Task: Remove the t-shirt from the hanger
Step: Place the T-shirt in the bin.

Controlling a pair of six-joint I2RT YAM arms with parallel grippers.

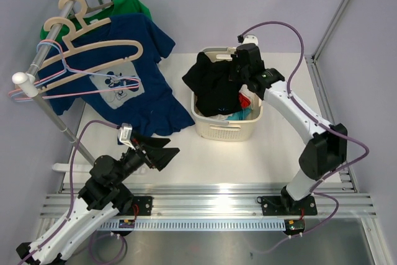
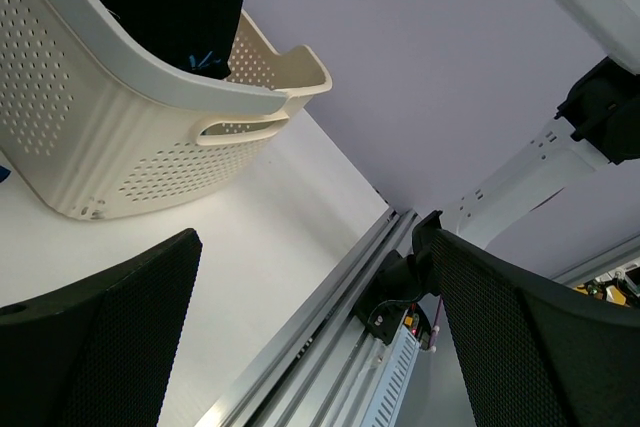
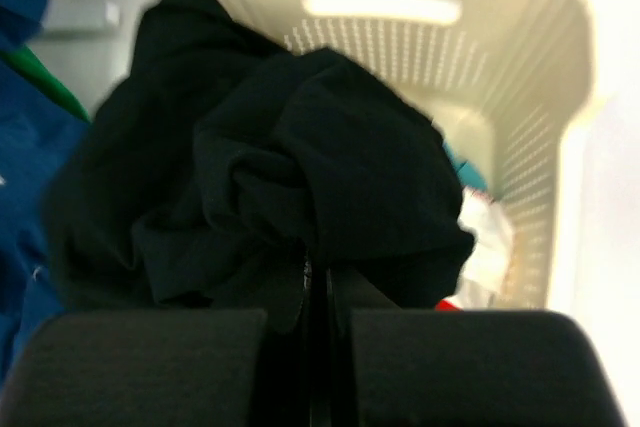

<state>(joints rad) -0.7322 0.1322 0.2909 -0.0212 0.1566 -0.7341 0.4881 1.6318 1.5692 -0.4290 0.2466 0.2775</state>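
My right gripper (image 1: 237, 69) (image 3: 320, 292) hangs over the cream laundry basket (image 1: 226, 132), shut on a bunched black t-shirt (image 1: 213, 82) (image 3: 280, 177). The cloth droops onto the basket's left rim. On the rack at the left, a blue t-shirt (image 1: 139, 91) with a cartoon print hangs behind bare wooden hangers (image 1: 93, 54); its hem rests on the table. My left gripper (image 1: 162, 152) (image 2: 315, 247) is raised near the table's front, open, nothing between its fingers, pointing toward the basket (image 2: 100, 117).
A green garment (image 1: 130, 5) hangs behind the blue one. Thin pink and blue wire hangers (image 1: 37, 91) sit on the rack rail (image 1: 53, 44). Red, white and teal clothes (image 1: 245, 107) lie in the basket. A metal rail (image 1: 211, 203) runs along the near edge.
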